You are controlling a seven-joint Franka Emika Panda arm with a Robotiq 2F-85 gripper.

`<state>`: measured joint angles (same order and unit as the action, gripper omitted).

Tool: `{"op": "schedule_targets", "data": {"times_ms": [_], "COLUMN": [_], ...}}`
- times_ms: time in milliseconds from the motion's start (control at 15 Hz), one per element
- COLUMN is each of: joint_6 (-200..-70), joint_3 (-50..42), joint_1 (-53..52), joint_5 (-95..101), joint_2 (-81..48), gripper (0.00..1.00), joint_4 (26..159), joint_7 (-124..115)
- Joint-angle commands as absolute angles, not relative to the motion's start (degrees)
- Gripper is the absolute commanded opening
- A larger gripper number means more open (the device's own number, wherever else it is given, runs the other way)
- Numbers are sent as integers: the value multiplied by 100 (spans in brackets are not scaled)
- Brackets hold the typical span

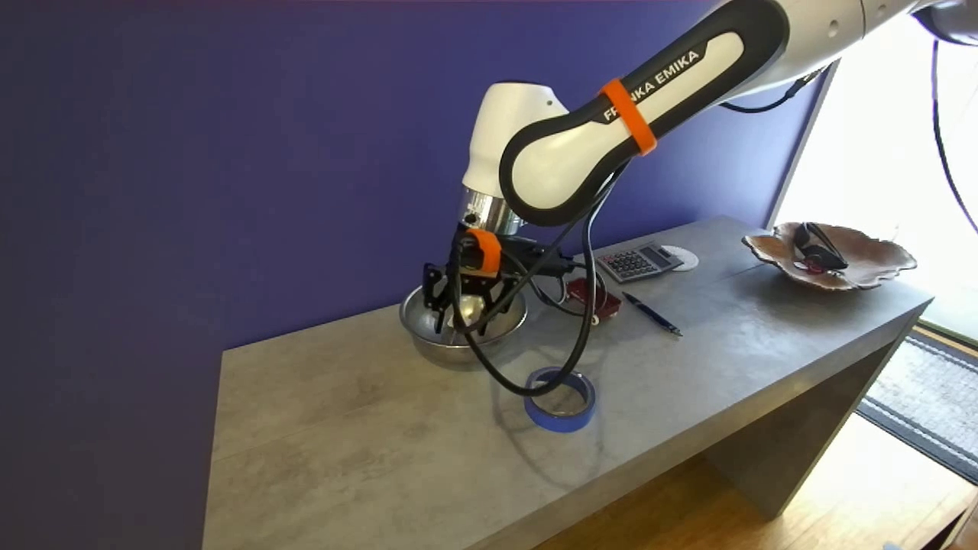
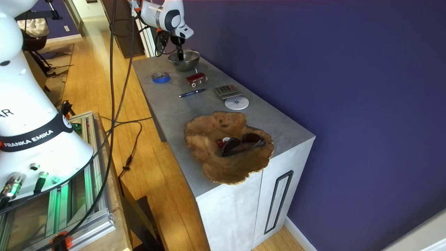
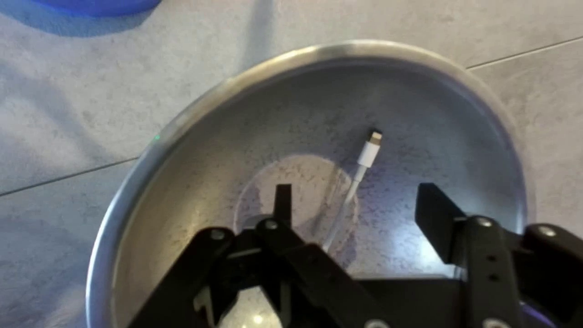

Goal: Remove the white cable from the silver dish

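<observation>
The silver dish (image 1: 439, 353) is a round shiny metal bowl near the wall, also in the far part of an exterior view (image 2: 190, 64) and filling most of the wrist view (image 3: 205, 109). The white cable (image 3: 368, 155) lies inside it, its connector end pointing up the inner wall. The rest of the cable runs down behind my gripper and is hidden. My gripper (image 3: 354, 198) is open, one finger on each side of the cable in the picture, with nothing held. In both exterior views the gripper (image 1: 461, 322) (image 2: 180, 55) points down into the dish.
A blue tape ring (image 1: 560, 416) stands in front of the dish. A red toy wagon (image 2: 196, 78), a pen (image 1: 651, 313), a calculator (image 1: 639, 262) and a white disc (image 2: 237, 103) lie beyond. The wavy-edged plate (image 2: 205, 153) holds sunglasses. A purple wall (image 1: 306, 191) borders the table.
</observation>
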<state>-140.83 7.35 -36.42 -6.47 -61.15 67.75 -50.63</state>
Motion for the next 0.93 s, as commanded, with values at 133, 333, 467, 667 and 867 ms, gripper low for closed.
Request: {"op": "schedule_targets", "data": {"times_ms": [133,333,467,667,867], "joint_6": [-13724,-13675,-13528,-13328,-13127], "joint_3": [365,186,135,98,96], "joint_1": [-3957,-4031,-4028,-4011,-4002], "joint_5": [-457,-357,-335,-306,-290], "joint_2": [-6719,-6955,-7109,-7322,-7502], "gripper": [63,57,39,21,1], "joint_4": [5734,5376,5165,4897,4601], "joint_7": [-5352,-5471,-5535,-5617,-5654]}}
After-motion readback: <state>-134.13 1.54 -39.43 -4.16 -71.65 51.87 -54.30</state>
